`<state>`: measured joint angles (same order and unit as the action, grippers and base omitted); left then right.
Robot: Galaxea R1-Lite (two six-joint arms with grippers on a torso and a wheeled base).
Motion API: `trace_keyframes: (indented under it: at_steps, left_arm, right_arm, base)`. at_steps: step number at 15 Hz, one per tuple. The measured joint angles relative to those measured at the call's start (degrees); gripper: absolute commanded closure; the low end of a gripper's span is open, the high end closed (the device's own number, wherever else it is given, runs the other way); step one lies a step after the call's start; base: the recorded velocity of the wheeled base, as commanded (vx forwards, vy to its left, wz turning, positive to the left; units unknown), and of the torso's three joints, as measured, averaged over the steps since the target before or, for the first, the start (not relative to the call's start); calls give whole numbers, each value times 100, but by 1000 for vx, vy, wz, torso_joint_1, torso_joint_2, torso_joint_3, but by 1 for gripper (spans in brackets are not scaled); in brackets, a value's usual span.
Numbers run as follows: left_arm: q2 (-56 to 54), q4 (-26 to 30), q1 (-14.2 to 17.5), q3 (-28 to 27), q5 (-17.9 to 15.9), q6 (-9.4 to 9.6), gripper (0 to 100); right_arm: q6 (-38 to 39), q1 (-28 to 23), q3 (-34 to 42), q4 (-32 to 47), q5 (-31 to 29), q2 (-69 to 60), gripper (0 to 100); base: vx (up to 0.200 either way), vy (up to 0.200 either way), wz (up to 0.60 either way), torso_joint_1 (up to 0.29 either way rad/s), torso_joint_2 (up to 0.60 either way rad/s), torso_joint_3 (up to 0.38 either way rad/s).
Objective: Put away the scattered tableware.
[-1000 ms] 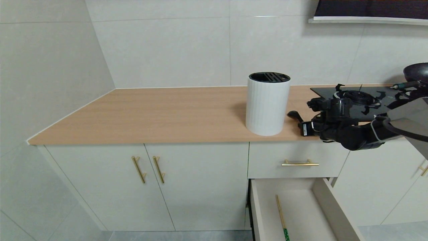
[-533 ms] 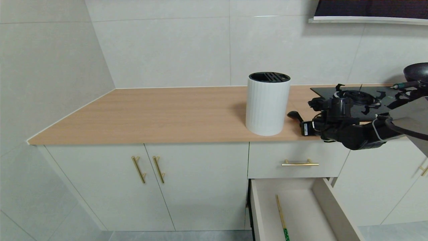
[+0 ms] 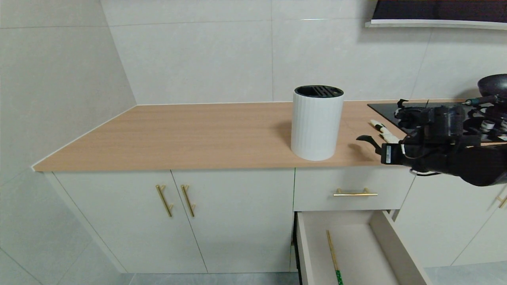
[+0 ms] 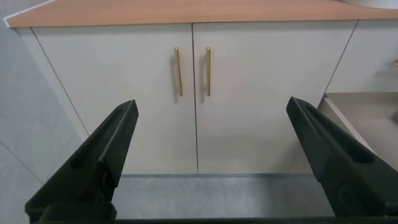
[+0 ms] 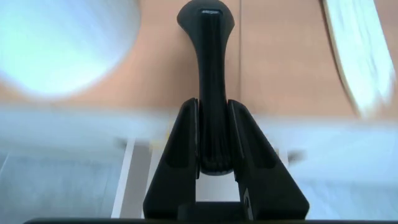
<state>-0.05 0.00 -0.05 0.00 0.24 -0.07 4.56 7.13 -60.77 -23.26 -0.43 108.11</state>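
My right gripper [image 3: 377, 147] hangs over the counter's front edge, just right of the white slotted holder [image 3: 317, 122]. It is shut on a black utensil handle [image 3: 363, 139], whose rounded end sticks out toward the holder. The right wrist view has that handle [image 5: 208, 74] clamped between the fingers [image 5: 180, 143], with the holder [image 5: 56, 43] blurred beside it. A white utensil [image 3: 383, 132] lies on the counter behind the gripper, and the right wrist view catches it [image 5: 354, 56] too. My left gripper [image 4: 211, 112] stands open with nothing in it, low in front of the cabinet doors [image 4: 193, 93].
Below the counter [image 3: 198, 134] an open drawer [image 3: 382, 237] holds a pair of chopsticks [image 3: 332, 253]. Above it is a closed drawer with a gold handle [image 3: 355, 193]. A black stove top [image 3: 382, 107] and a dark wok [image 3: 493, 85] sit at the right.
My right arm has pulled right and toward the counter's front edge with the black handle in its gripper. The white utensil behind it has come into sight.
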Motion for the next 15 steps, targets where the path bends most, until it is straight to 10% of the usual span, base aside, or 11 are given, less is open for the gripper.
trace_keyframes:
  at_steps: [7,15]
  left_arm:
    - [2,0,2,0,0,0,0]
    - [2,0,5,0,-2,0,0]
  right_arm:
    - [17,63,2078,-44,78,-1816,100]
    - [-11,257,2580,-235,102,-1820,100]
  base:
    - [0,0,0,0,0,0]
    - [0,0,0,-115,262,159]
